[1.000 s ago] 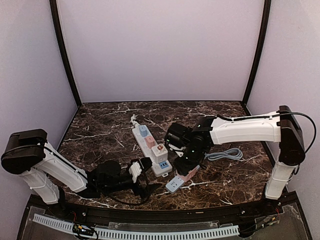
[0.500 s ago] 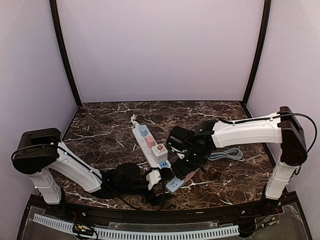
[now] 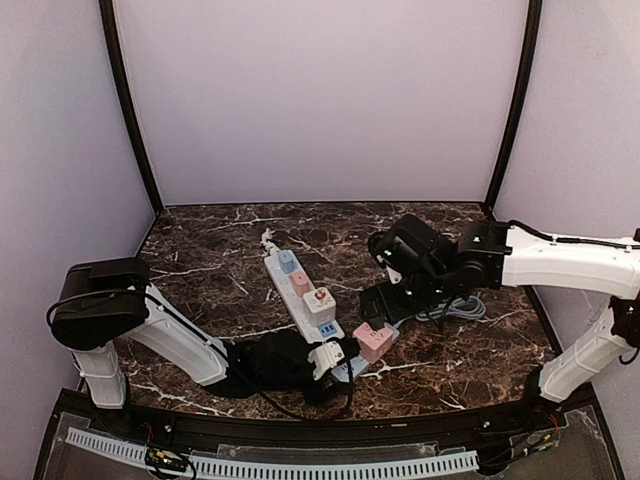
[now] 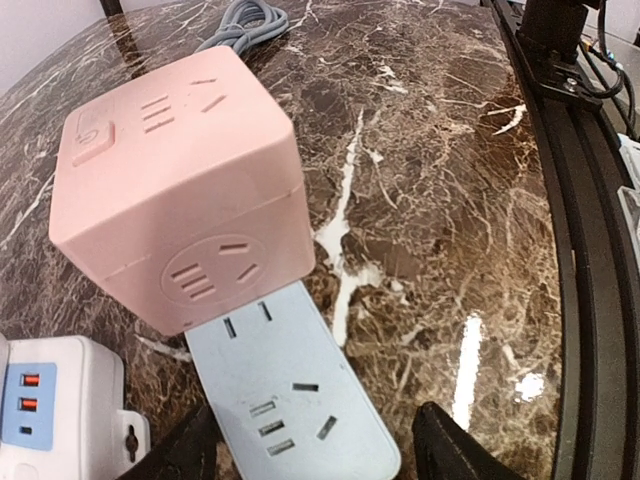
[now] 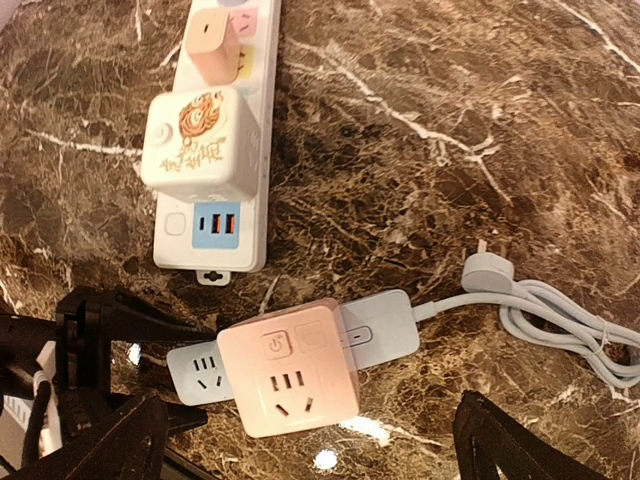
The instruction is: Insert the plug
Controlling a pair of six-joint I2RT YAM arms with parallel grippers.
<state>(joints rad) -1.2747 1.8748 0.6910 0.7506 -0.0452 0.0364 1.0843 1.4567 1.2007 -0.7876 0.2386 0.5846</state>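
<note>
A pink cube socket [image 5: 288,378] sits on top of a pale blue power strip [image 5: 385,335], near the front edge of the dark marble table [image 3: 200,260], about midway along it. The left gripper [image 4: 320,450] lies low at the strip's free end, fingers spread to either side of it. The right gripper [image 3: 380,302] hovers just behind the cube, fingers apart and holding nothing. A white power strip [image 5: 215,170] lies alongside, nearer the table's middle.
</note>
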